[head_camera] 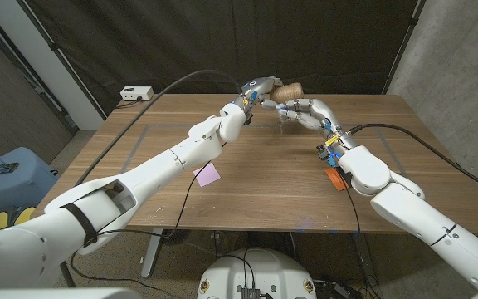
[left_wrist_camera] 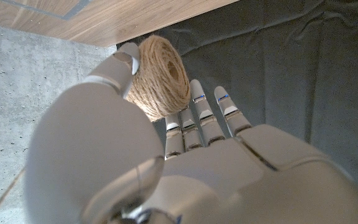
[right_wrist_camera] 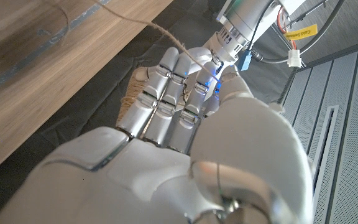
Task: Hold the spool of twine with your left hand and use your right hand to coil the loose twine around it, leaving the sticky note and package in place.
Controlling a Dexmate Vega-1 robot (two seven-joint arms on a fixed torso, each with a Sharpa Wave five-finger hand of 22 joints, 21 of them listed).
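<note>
Left hand up close, spool of twine gripped, lifted over far tabletop. Right hand curled at spool, strand grip can't be told. Tension best kept steady, wraps laid side by side, sticky note avoided.

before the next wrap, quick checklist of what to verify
1. Left hand holds the spool of twine: ok, lifted over the table's far side.
2. Right hand at the spool: ok, fingers against it.
3. Loose twine in the right hand's grip: cannot tell; a strand crosses its fingers.
4. Sticky note lying apart from the work: ok.
5. Package on the table beside the right arm: ok.
</note>
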